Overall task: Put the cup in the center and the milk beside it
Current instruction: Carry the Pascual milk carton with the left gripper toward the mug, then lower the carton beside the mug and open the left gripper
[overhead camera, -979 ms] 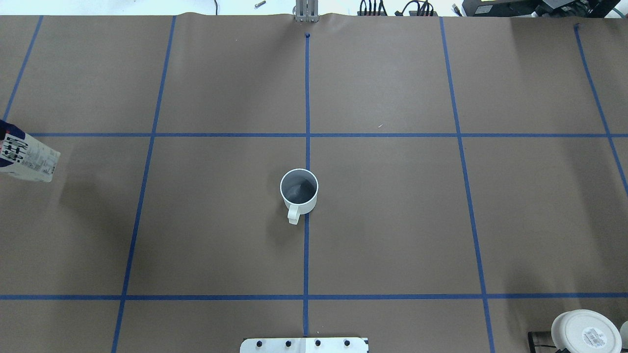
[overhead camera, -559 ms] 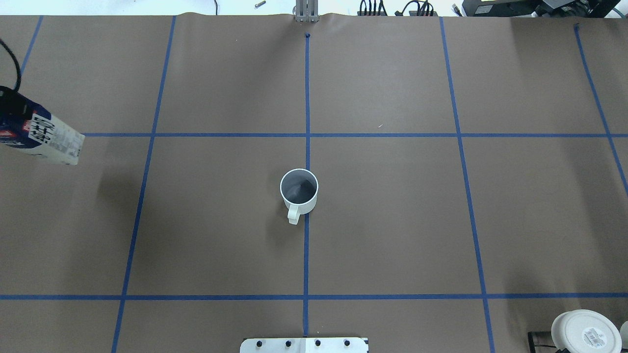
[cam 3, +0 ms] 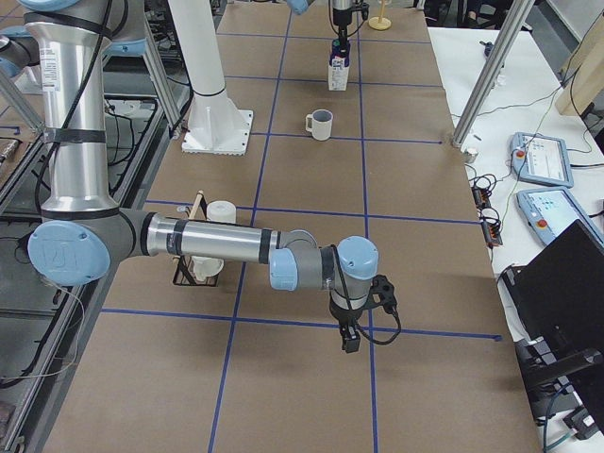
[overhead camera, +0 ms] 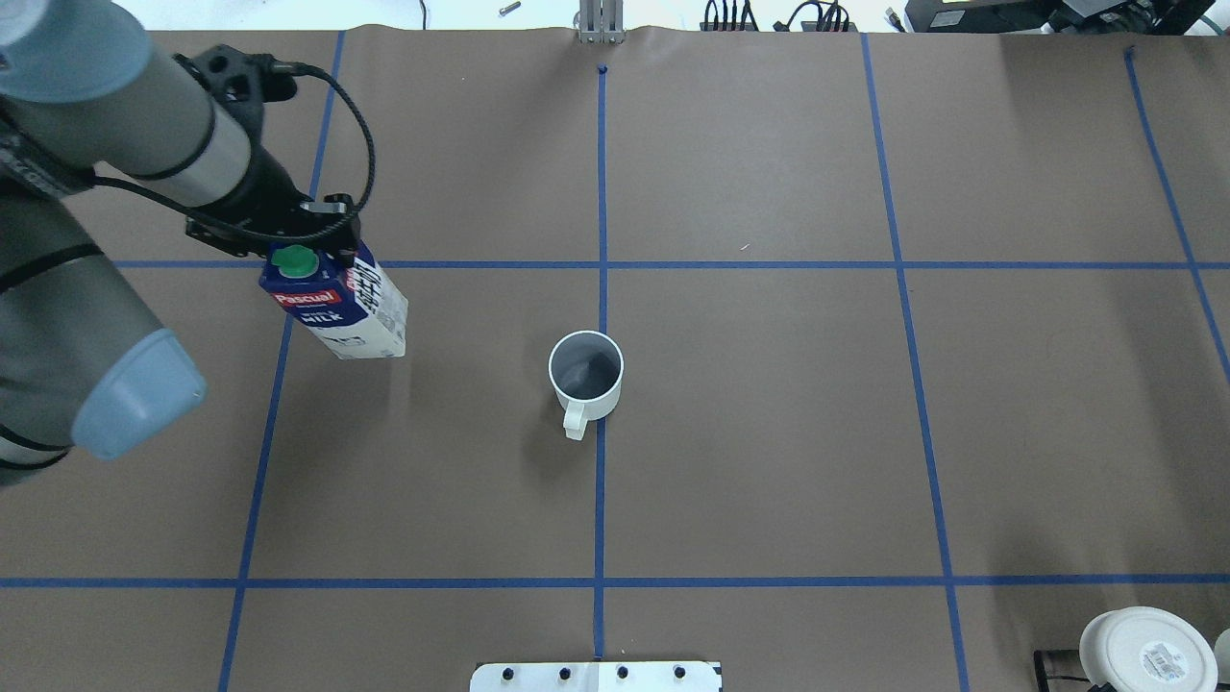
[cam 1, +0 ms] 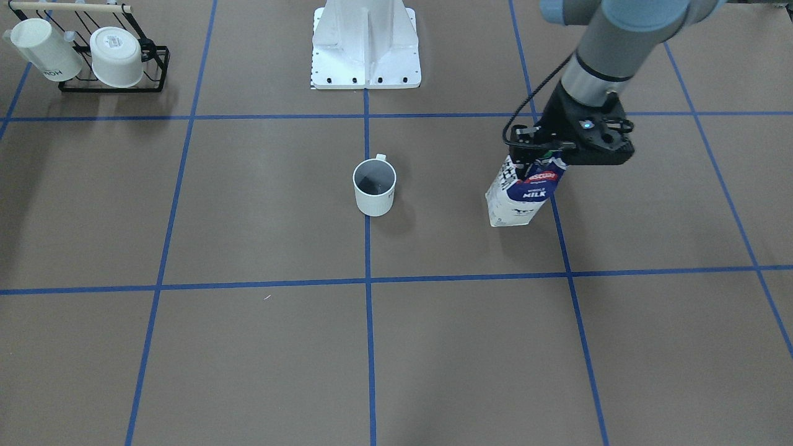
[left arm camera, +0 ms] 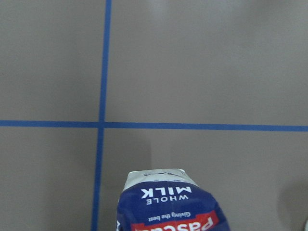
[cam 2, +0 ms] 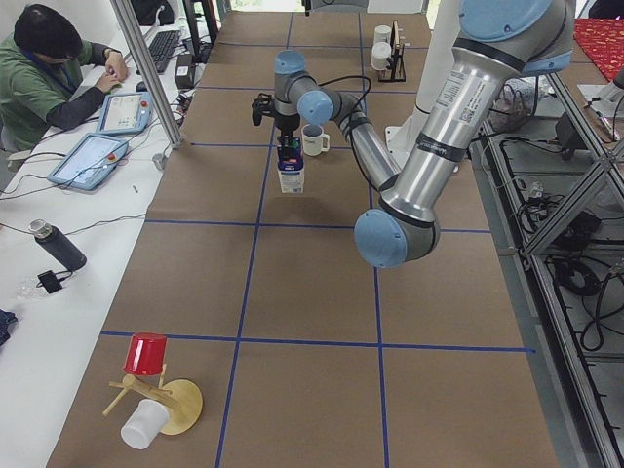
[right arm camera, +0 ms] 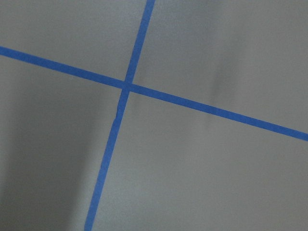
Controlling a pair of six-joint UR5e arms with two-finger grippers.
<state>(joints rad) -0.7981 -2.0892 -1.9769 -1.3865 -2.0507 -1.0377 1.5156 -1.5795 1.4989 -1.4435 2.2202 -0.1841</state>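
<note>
The cup, a small white mug with a dark grey inside, stands upright on the center blue tape line, its handle toward the robot; it also shows in the front view. My left gripper is shut on the top of the milk, a blue and white carton with a green cap. The carton hangs tilted, well to the left of the cup and apart from it, and also shows in the front view and the left wrist view. My right gripper hovers far off near the table's right end; I cannot tell its state.
A black rack with two other white cups stands at the robot's right near corner, seen also in the overhead view. The robot base is on the near side of the cup. A wooden stand with a red cup sits at the far left end.
My left arm has carried the milk from the overhead view's left edge rightward toward the cup. The cup has not moved.
</note>
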